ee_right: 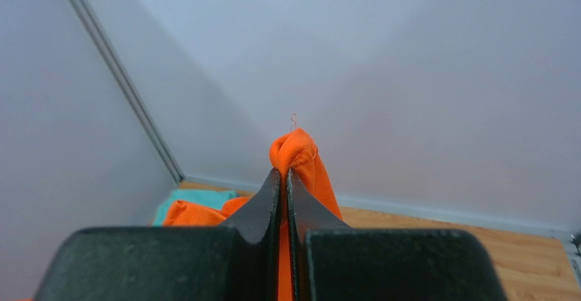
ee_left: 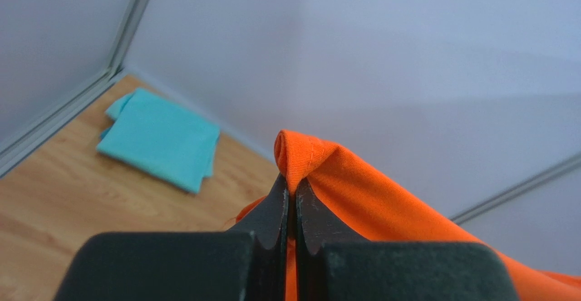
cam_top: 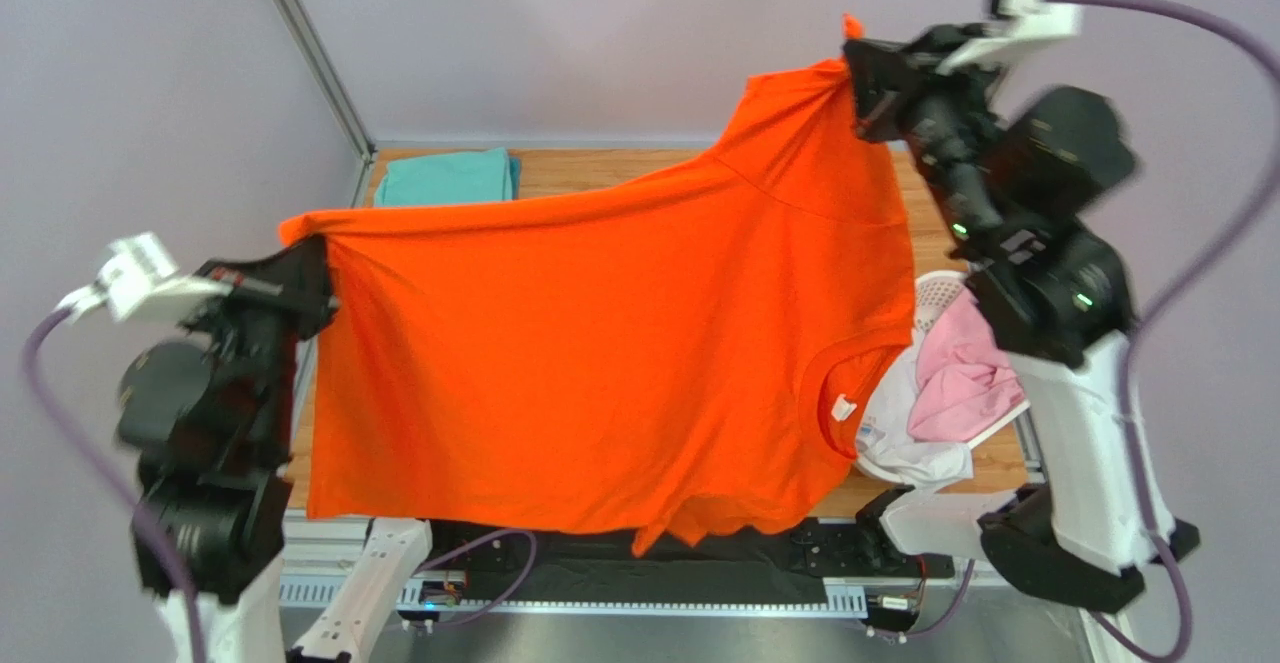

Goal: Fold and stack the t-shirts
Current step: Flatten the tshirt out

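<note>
The orange-red t-shirt (cam_top: 601,348) hangs spread in the air between both arms, collar toward the lower right. My left gripper (cam_top: 313,255) is shut on one hem corner (ee_left: 300,154) at the left. My right gripper (cam_top: 860,86) is shut on a sleeve, held higher at the upper right. A folded teal-green t-shirt (cam_top: 445,177) lies on the wooden table (cam_top: 601,168) at the far left; it also shows in the left wrist view (ee_left: 160,137). Pale pink (cam_top: 962,371) and white (cam_top: 909,438) shirts lie bunched at the right.
A white perforated basket (cam_top: 939,291) stands at the right edge under the pink and white shirts. Grey walls and a metal frame post (cam_top: 308,41) close in the table at the back and left. The hanging shirt hides most of the table.
</note>
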`<state>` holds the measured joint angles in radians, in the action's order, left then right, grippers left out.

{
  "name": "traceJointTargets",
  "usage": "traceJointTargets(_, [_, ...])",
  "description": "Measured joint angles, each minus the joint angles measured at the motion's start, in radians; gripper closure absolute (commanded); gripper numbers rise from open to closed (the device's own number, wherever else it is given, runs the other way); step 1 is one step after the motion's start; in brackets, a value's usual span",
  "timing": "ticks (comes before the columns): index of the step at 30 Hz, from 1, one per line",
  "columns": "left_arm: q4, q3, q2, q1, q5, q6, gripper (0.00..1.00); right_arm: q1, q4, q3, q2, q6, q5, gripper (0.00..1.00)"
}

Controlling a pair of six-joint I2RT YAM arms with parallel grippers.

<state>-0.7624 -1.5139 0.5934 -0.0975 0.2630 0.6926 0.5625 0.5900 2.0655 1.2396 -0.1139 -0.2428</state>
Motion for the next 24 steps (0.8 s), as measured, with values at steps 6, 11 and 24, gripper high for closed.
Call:
traceJointTargets(6, [0.016, 0.229, 0.285, 0.001, 0.124, 0.015, 0.75, -0.108, -0.126, -0.212, 0.25, 0.003, -0.008, 1.0])
traceJointTargets(11, [0.05, 0.341, 0.633, 0.024, 0.15, 0.028, 0.0, -0.169, -0.185, -0.345, 0.555, -0.027, 0.06, 0.86])
traceJointTargets(24, [0.051, 0.363, 0.868, 0.064, 0.059, 0.008, 0.0, -0.173, -0.113, -0.32, 0.878, -0.096, 0.107, 0.0])
